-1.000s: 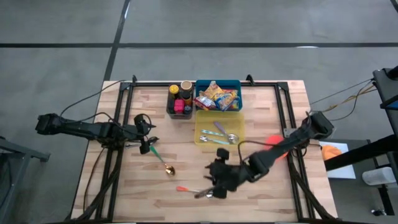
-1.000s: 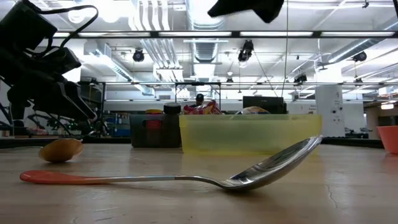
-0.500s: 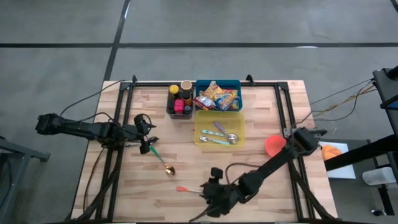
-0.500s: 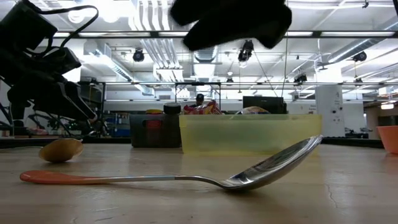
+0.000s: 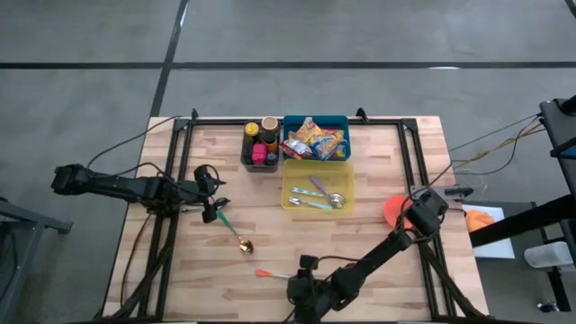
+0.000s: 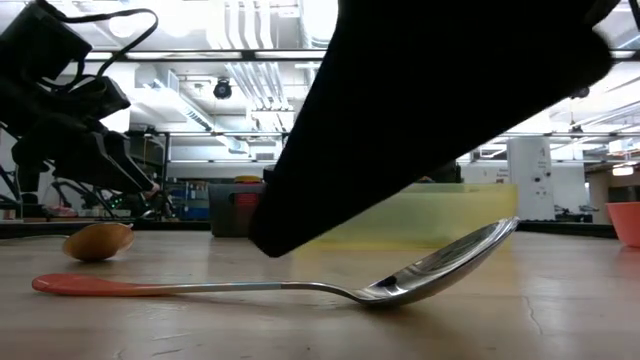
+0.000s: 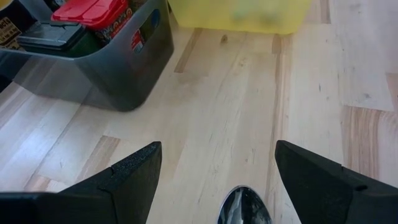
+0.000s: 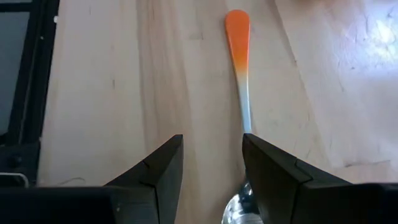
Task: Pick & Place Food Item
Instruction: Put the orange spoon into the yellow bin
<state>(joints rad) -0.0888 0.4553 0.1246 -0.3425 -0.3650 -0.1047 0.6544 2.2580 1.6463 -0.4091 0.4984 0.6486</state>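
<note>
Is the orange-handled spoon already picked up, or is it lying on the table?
Lying flat on the table. The low view shows the orange-handled spoon resting along the wood, and the right wrist view shows the right gripper open, not closed on it.

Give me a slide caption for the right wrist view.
Right gripper open above the orange-handled spoon lying on the wooden table.

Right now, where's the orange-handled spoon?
High view: orange-handled spoon lies at the table's near edge, left of the right claw and just below the gold spoon.
</note>
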